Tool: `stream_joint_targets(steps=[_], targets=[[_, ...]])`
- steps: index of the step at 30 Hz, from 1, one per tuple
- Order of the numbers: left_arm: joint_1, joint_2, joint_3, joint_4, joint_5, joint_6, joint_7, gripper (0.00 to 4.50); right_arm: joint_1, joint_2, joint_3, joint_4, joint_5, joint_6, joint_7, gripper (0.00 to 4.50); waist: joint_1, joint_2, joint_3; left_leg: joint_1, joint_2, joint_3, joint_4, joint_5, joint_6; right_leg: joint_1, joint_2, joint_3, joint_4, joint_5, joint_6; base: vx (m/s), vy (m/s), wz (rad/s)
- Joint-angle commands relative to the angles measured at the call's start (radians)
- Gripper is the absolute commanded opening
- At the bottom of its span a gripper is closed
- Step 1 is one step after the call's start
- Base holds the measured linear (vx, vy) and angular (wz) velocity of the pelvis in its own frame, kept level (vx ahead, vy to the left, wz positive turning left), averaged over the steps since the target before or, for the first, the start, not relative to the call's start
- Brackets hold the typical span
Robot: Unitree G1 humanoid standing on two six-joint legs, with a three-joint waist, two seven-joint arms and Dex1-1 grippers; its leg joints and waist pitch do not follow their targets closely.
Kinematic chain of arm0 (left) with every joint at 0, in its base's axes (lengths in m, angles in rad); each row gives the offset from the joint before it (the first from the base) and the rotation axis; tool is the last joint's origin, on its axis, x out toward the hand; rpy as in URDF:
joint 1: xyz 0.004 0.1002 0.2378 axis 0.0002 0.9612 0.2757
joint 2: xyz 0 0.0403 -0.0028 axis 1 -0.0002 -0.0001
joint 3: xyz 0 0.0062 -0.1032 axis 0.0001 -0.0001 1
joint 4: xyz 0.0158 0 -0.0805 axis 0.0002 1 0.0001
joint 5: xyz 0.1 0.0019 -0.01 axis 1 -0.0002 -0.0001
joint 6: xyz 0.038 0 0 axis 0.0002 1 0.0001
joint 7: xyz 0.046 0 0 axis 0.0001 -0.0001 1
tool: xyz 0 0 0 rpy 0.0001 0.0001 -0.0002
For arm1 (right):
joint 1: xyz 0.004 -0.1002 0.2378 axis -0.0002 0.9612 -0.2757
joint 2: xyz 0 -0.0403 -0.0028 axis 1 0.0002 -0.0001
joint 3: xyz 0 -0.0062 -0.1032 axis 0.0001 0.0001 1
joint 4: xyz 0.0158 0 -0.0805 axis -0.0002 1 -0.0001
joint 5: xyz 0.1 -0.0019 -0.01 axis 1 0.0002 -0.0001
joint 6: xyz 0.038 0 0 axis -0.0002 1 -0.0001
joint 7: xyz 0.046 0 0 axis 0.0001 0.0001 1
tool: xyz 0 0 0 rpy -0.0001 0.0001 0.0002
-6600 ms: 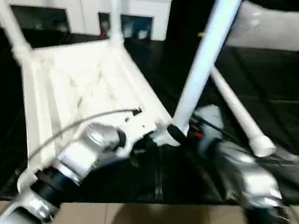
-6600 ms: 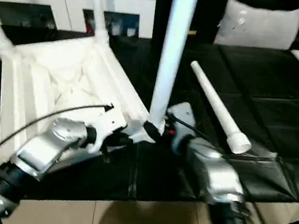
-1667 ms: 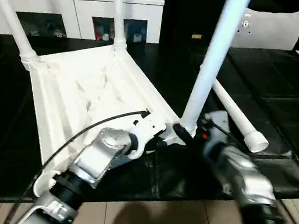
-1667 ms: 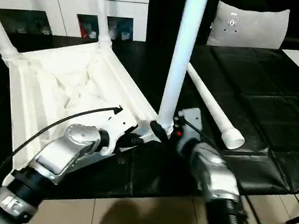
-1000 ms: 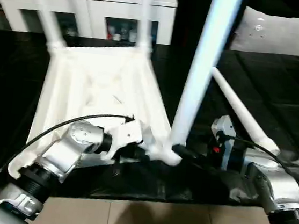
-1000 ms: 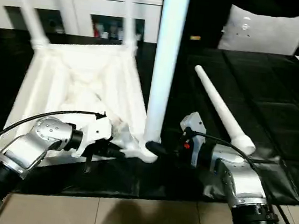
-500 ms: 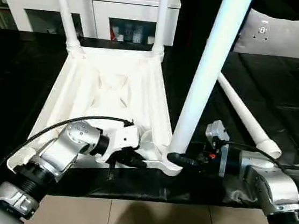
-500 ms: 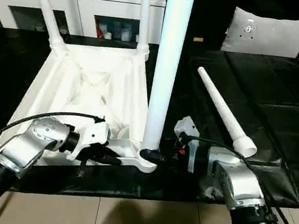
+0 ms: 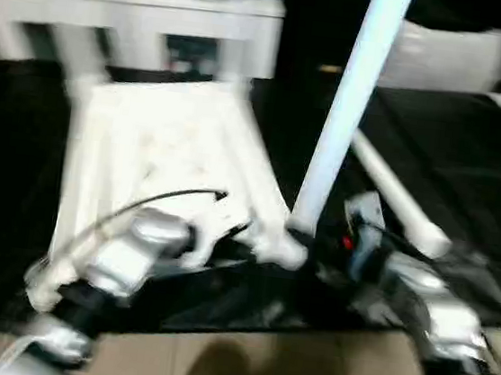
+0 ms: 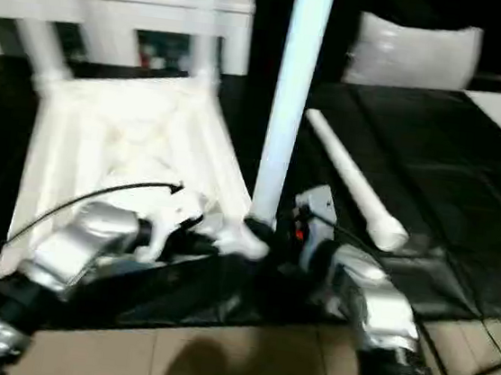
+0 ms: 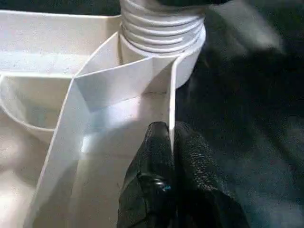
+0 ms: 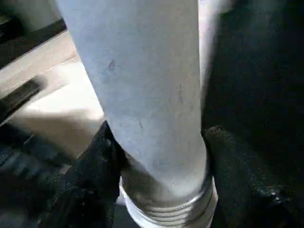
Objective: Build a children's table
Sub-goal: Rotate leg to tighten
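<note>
A black mat (image 10: 470, 167) covers the work table, with a white cabinet (image 10: 117, 9) and a grey cushion (image 10: 411, 52) behind it, and the table top (image 10: 119, 145) lies upside down on the mat with its ribbed underside facing up.

The right gripper (image 12: 159, 156) has its two black fingers (image 12: 95, 156) on opposite sides of the standing leg (image 10: 290, 92), just above its threaded collar, so it is clasping this leg. The left gripper (image 11: 168, 156) has its fingers pressed together on a thin rib of the top, right beside the corner socket (image 11: 161, 52), and it pinches this rib to hold the top steady.

From the right gripper the leg's long axis goes straight up, nearly vertical, and its threaded end sits in the near corner socket directly below the fingers. I judge that the coming move is a turn around this vertical axis, so the leg must stay upright over the socket.

Two more legs (image 10: 39, 59) stand in the far corners. The fourth leg (image 10: 347, 176) lies loose on the mat to the robot's right, nearer to the right arm
</note>
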Motion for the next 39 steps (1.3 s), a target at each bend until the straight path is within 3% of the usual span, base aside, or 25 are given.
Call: stream_joint_targets(steps=[1,4,7,8,9,10,12,17,22,25,28,31,33,39], targets=[[-0.042,-0.082,0.016,-0.046,-0.031,0.038,0.069,0.00,-0.019,0.057,0.004,0.073,-0.025,0.007,-0.128,2.38,0.001,-0.010,-0.056,0.011,0.046,-0.030,-0.078,-0.348,-0.011,0.036,-0.074,0.040,-0.110,-0.563,-0.076,0.000,0.000,0.00],[-0.063,-0.126,0.025,-0.041,-0.014,0.068,0.137,0.00,-0.048,0.099,-0.044,0.130,-0.051,-0.022,-0.275,2.38,-0.011,-0.007,-0.060,-0.001,0.045,-0.032,-0.080,-0.314,0.003,0.043,-0.072,0.039,-0.106,-0.519,-0.079,0.000,0.000,0.00],[-0.080,-0.141,0.019,-0.022,0.038,0.066,0.212,0.00,-0.066,0.136,-0.089,0.169,-0.056,-0.085,-0.358,2.38,-0.017,-0.007,-0.064,-0.001,0.045,-0.028,-0.078,-0.294,0.016,0.042,-0.068,0.043,-0.099,-0.433,-0.108,0.000,0.000,0.00],[-0.078,-0.138,0.023,-0.023,0.040,0.067,0.221,0.00,-0.064,0.140,-0.097,0.162,-0.048,-0.097,-0.352,2.38,-0.014,-0.007,-0.067,0.000,0.045,-0.025,-0.076,-0.272,0.024,0.042,-0.068,0.046,-0.095,-0.392,-0.122,0.000,0.000,0.00],[-0.074,-0.128,0.020,-0.027,0.042,0.062,0.217,0.00,-0.061,0.138,-0.100,0.154,-0.043,-0.105,-0.340,2.72,-0.012,-0.007,-0.068,-0.001,0.047,-0.023,-0.075,-0.248,0.035,0.044,-0.066,0.048,-0.089,-0.343,-0.140,0.000,0.000,0.00],[-0.074,-0.128,0.020,-0.027,0.042,0.062,0.217,0.00,-0.061,0.138,-0.100,0.154,-0.043,-0.105,-0.340,2.72,-0.012,-0.007,-0.068,-0.001,0.047,-0.023,-0.075,-0.248,0.035,0.044,-0.066,0.048,-0.089,-0.343,-0.140,0.000,0.000,0.00],[-0.068,-0.113,0.016,-0.033,0.047,0.056,0.209,0.00,-0.058,0.129,-0.107,0.148,-0.037,-0.121,-0.316,3.08,-0.006,-0.008,-0.072,-0.006,0.048,-0.020,-0.072,-0.187,0.057,0.050,-0.066,0.050,-0.077,-0.253,-0.171,0.000,0.000,0.00],[-0.060,-0.082,0.003,-0.034,0.047,0.019,0.175,0.00,-0.057,0.076,-0.101,0.143,-0.026,-0.176,-0.232,3.45,0.007,-0.005,-0.075,-0.006,0.051,-0.017,-0.068,-0.144,0.078,0.051,-0.066,0.051,-0.066,-0.180,-0.201,0.000,0.000,0.00],[-0.043,-0.035,-0.016,-0.036,0.041,-0.036,0.113,0.00,-0.046,0.001,-0.109,0.111,0.005,-0.225,-0.101,3.80,0.024,-0.005,-0.072,-0.002,0.054,-0.016,-0.068,-0.173,0.074,0.051,-0.067,0.052,-0.071,-0.219,-0.189,0.000,0.000,0.00],[-0.035,0.002,-0.029,-0.031,0.046,-0.071,0.075,0.00,-0.025,-0.055,-0.096,0.059,0.044,-0.190,0.028,4.09,0.032,-0.005,-0.071,-0.003,0.055,-0.017,-0.069,-0.180,0.076,0.052,-0.066,0.052,-0.069,-0.227,-0.185,0.000,0.000,0.00],[-0.028,0.039,-0.045,-0.027,0.044,-0.101,0.021,0.00,0.004,-0.125,-0.044,-0.002,0.068,-0.136,0.179,4.36,0.037,-0.005,-0.069,-0.002,0.055,-0.018,-0.070,-0.189,0.080,0.052,-0.065,0.051,-0.073,-0.248,-0.172,0.000,0.000,0.00],[-0.020,0.094,-0.074,-0.026,0.031,-0.158,-0.081,0.00,0.010,-0.171,-0.014,-0.027,0.106,-0.093,0.303,4.36,0.037,-0.009,-0.066,-0.003,0.054,-0.020,-0.074,-0.222,0.073,0.053,-0.069,0.050,-0.080,-0.324,-0.157,0.000,0.000,0.00],[-0.016,0.128,-0.091,-0.028,0.019,-0.196,-0.152,0.00,0.001,-0.191,0.006,-0.019,0.108,-0.086,0.358,4.36,0.038,-0.010,-0.065,0.003,0.055,-0.019,-0.073,-0.236,0.063,0.045,-0.070,0.050,-0.086,-0.362,-0.154,0.000,0.000,0.00],[-0.011,0.210,-0.129,-0.052,-0.015,-0.261,-0.329,0.00,-0.024,-0.233,0.068,0.009,0.078,-0.070,0.443,3.93,0.057,-0.007,-0.066,0.010,0.063,-0.018,-0.077,-0.231,0.044,0.040,-0.070,0.054,-0.074,-0.329,-0.172,0.000,0.000,0.00]])
